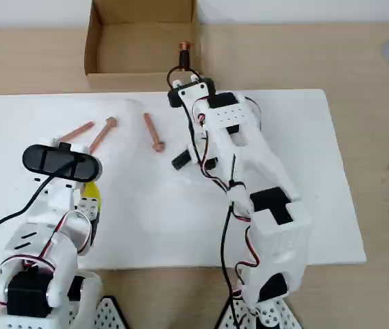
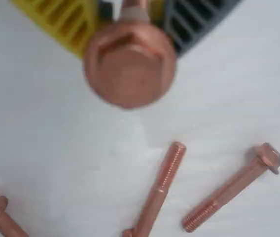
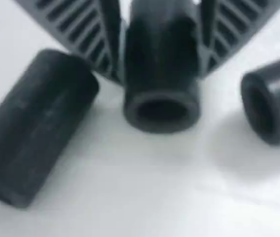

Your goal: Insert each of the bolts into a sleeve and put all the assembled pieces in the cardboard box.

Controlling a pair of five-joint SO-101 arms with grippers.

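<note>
Copper bolt [image 2: 129, 64] clamped in the left tool [image 2: 132, 17] — black sleeve [image 3: 162, 84] gripped in the right tool [image 3: 160, 39]

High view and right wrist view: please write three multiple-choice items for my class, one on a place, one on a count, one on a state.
1. Where is the cardboard box? A on the bare table beyond the white mat; B on the mat; C between the arms' bases.
2. How many bolts lie on the mat? A one; B three; C five.
3. What does the right gripper hold? A nothing; B a bolt; C a black sleeve.
Answers: 1 A, it stands on wood past the mat's far edge. 2 B, three lie side by side near that edge. 3 C, it is shut on the sleeve.
</note>
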